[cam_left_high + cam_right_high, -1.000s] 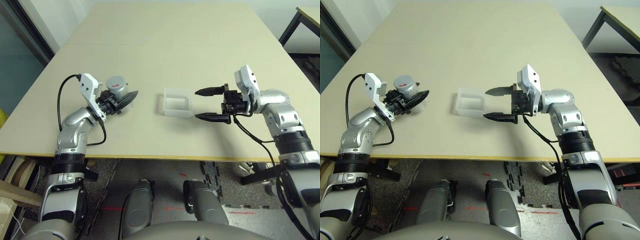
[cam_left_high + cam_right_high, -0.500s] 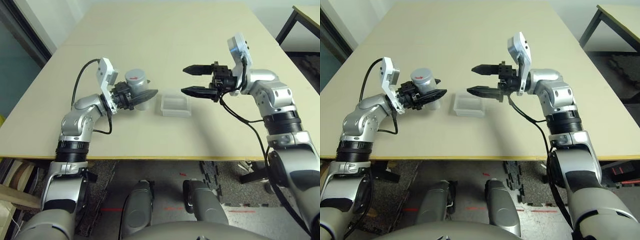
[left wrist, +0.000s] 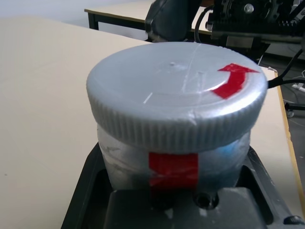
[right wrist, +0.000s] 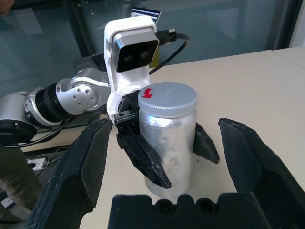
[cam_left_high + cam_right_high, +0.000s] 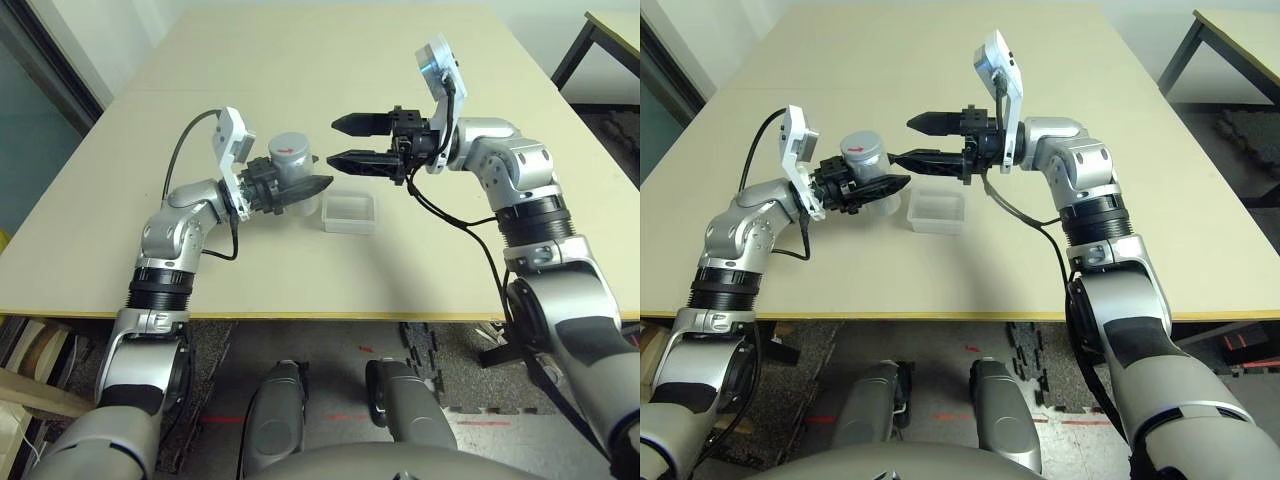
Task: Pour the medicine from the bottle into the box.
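The bottle [image 5: 289, 160] is a silver-grey cylinder with a round grey cap bearing a red arrow [image 3: 233, 81]. It stands upright above the table, just left of the box. My left gripper [image 5: 303, 182] is shut on its lower body. The box [image 5: 350, 212] is small, shallow and clear, and it rests on the table. My right gripper [image 5: 334, 140] hovers open above the box's far edge, fingertips pointing at the bottle's cap from the right without touching it. In the right wrist view the bottle [image 4: 167, 129] stands between its spread fingers [image 4: 90, 162]. The medicine is hidden.
The beige table [image 5: 350, 70] stretches wide behind and to both sides. Its front edge [image 5: 330, 316] runs close below the arms. A second table [image 5: 612, 28] stands at the far right, beyond a gap of floor.
My left gripper has carried the bottle up and rightward to beside the box. My right gripper has risen from the box's right side and swung left to the bottle's cap, staying open.
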